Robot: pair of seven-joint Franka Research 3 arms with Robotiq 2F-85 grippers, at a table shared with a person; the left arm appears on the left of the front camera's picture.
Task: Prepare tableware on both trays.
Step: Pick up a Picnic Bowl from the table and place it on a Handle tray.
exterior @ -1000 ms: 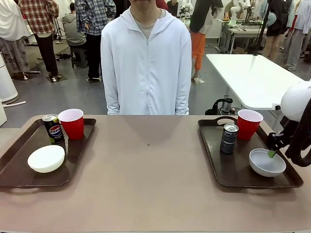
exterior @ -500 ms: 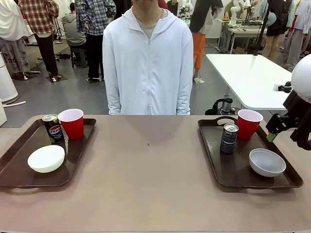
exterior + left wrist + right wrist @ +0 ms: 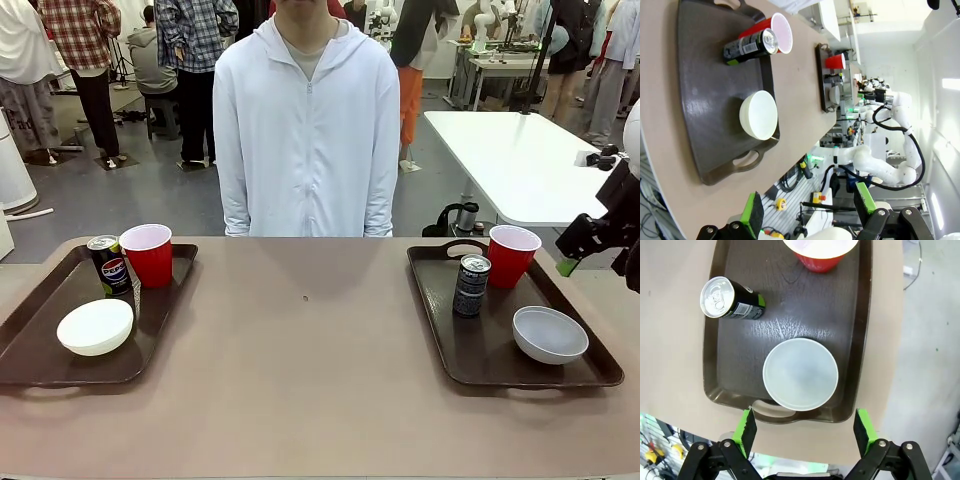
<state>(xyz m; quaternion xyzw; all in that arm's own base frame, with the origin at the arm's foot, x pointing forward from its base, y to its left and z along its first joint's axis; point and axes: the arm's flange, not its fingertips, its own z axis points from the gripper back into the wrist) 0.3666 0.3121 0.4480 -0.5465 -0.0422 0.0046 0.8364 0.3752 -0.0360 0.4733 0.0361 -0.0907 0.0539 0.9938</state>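
- Left tray (image 3: 40, 330): dark brown, rectangular, raised rim, cut-out handles, flat at the table's 9 o'clock side.
- Pepsi can (image 3: 109, 265): upright at this tray's 12 o'clock edge, just beside a red cup (image 3: 148, 254) with a white inside at 1 o'clock.
- White bowl (image 3: 95, 327): round, upright, at 6 o'clock of the can.
- Right tray (image 3: 450, 345): matching, at the table's 3 o'clock side.
- Dark can (image 3: 470, 286): upright toward the tray's left edge; second red cup (image 3: 512, 256) at its 1 o'clock.
- Second white bowl (image 3: 549, 334): empty, at the tray's 4 o'clock.

Glossy dark plastic trays (image 3: 790, 330), smooth matt tabletop (image 3: 310, 370)
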